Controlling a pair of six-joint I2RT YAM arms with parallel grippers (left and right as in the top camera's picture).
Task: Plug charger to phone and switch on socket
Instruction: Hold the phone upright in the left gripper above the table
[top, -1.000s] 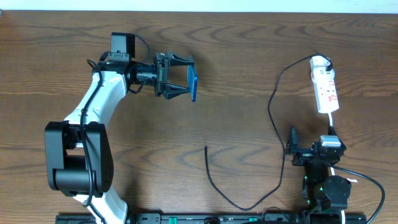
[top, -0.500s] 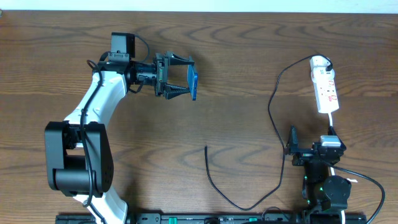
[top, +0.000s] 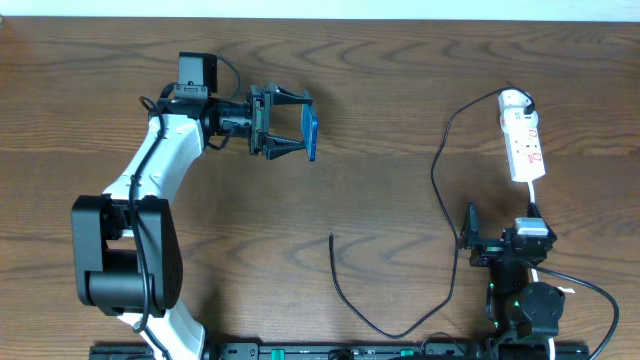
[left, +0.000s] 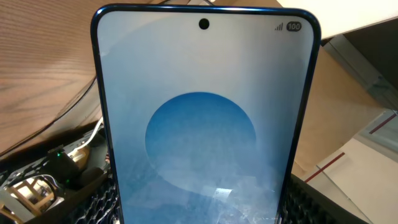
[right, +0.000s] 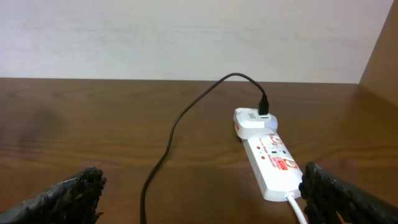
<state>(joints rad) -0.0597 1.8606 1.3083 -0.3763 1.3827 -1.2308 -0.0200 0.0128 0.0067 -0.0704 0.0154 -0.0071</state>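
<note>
My left gripper is shut on the phone, which it holds on edge above the table at upper left. In the left wrist view the phone fills the frame with its blue screen and rounder oval, clamped between the jaws at its lower sides. The charger, a thin black cable, runs from a white adapter in the socket down and around to a free tip at the table's middle. My right gripper stands open, raised above the table, just short of the socket, with nothing between its fingers.
The white adapter sits in the socket's far end. A white lead leaves the socket's near end toward my right arm. The charger's loop lies near the front edge. A wall stands behind the table.
</note>
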